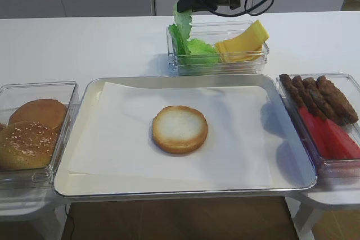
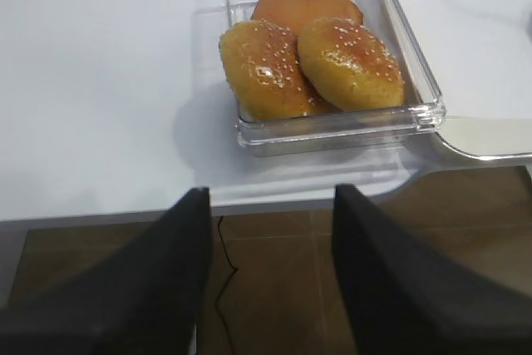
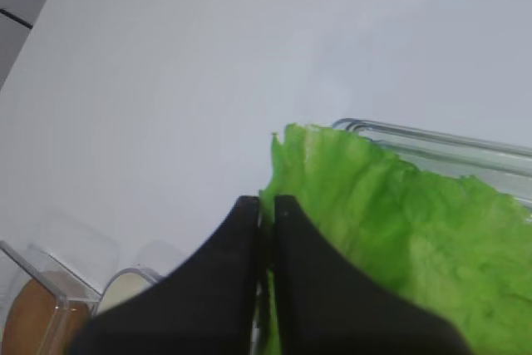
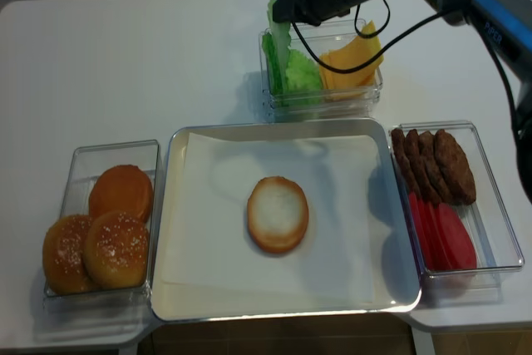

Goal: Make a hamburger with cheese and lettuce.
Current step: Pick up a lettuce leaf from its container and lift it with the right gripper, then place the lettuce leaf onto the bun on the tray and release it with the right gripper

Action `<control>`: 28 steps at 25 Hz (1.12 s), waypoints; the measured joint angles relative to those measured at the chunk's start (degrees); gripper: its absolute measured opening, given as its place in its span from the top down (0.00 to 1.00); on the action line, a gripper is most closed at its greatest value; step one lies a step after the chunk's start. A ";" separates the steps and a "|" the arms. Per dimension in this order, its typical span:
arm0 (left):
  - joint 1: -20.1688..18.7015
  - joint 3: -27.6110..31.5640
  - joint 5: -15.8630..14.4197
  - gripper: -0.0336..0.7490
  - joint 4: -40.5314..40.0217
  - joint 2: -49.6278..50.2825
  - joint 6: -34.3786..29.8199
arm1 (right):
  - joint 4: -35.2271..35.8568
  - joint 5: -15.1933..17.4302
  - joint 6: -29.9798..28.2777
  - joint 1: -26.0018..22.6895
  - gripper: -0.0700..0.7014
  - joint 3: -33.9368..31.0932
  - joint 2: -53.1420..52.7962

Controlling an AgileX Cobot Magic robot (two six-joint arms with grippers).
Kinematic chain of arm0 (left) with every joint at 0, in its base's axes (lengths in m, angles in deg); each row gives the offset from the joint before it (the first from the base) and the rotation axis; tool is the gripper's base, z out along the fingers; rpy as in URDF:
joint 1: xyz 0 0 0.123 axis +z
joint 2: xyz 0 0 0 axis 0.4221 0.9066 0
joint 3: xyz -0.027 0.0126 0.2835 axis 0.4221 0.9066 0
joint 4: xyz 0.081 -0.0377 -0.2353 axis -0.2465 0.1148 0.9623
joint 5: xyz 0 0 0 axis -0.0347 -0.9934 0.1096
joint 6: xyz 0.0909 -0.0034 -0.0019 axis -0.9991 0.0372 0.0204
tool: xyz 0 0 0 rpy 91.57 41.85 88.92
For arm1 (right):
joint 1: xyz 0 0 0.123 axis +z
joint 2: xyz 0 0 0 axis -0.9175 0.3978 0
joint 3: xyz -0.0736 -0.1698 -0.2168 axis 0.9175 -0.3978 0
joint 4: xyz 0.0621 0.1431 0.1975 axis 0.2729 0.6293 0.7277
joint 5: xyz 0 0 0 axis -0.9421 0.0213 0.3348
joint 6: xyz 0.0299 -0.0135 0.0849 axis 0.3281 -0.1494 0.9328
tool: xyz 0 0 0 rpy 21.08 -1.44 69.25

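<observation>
The hamburger bun half (image 1: 180,129) (image 4: 278,214) lies cut face up on white paper in the middle of the metal tray (image 1: 169,81). At the back, a clear box (image 1: 225,67) holds more green leaves and the stacked cheese slices (image 1: 243,43) (image 4: 349,60). My right gripper (image 1: 181,5) (image 3: 266,205) is shut on the top edge of a lettuce leaf (image 1: 183,26) (image 3: 374,214), which hangs from it over the box's left end. My left gripper (image 2: 270,197) stands open with nothing in it, off the table's front edge by the bun box.
A clear box (image 1: 11,91) on the left holds sesame-seeded buns (image 2: 349,60). On the right, another box (image 1: 351,82) holds brown patties (image 1: 320,96) and red slices (image 1: 332,136). Brown floor shows below the table's front edge.
</observation>
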State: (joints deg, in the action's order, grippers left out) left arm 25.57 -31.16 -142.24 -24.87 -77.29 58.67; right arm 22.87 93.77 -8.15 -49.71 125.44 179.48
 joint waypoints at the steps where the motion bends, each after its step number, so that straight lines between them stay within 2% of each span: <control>1: 0.00 0.00 0.00 0.50 0.00 0.00 0.00 | -0.11 0.28 0.00 0.00 0.84 0.00 -0.81; 7: 0.00 0.00 0.00 0.50 0.00 0.00 0.00 | -2.74 3.13 0.12 0.00 0.84 0.00 -6.80; 12: 0.00 0.00 0.00 0.50 0.00 0.00 0.00 | -8.39 6.76 4.29 0.00 0.84 0.00 -13.86; 16: 0.00 0.00 0.00 0.50 0.00 0.00 0.00 | -9.64 9.66 6.58 0.00 0.84 -1.25 -19.35; 23: 0.00 0.00 0.00 0.50 0.00 0.00 0.00 | -10.12 10.06 7.28 0.12 0.84 -15.35 -30.44; 28: 0.00 0.00 0.00 0.50 0.00 0.00 0.00 | -10.45 7.89 7.28 0.12 0.84 -26.67 -37.18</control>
State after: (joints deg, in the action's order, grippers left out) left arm 25.57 -31.16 -142.24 -24.87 -77.29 58.67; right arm 12.42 101.65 -0.88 -49.58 98.76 142.30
